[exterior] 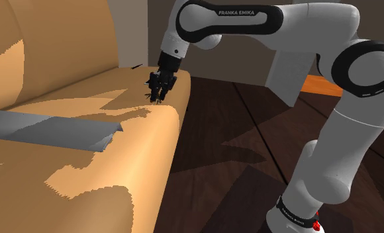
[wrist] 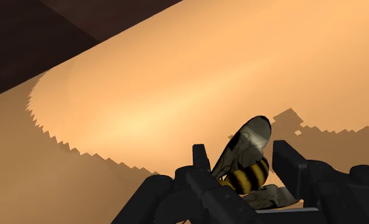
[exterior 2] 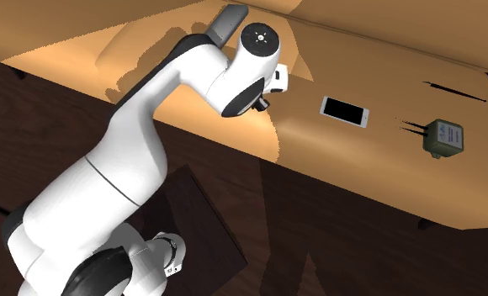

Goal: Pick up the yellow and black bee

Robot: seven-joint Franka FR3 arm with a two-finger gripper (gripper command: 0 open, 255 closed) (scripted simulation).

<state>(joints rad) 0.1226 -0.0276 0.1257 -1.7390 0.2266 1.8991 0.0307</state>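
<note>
Wrist view: the gripper is still open around the bee, one black finger at each end of the striped body, with a gap that I can see. The bee's long axis runs across the jaws, slightly tilted, with the wing tip sticking out past the fingertips. So it lies dead centre between the jaws, no offset for you to correct.

Shoulder view puts the gripper at the front edge of the tan sofa, right at the seat surface. I can't tell whether the bee is clear of the cushion.

My read: grasp isn't made yet, so your next move is to close the fingers on the bee, then a straight lift. Go slow, because the contact patch on the body will be narrow.
</note>
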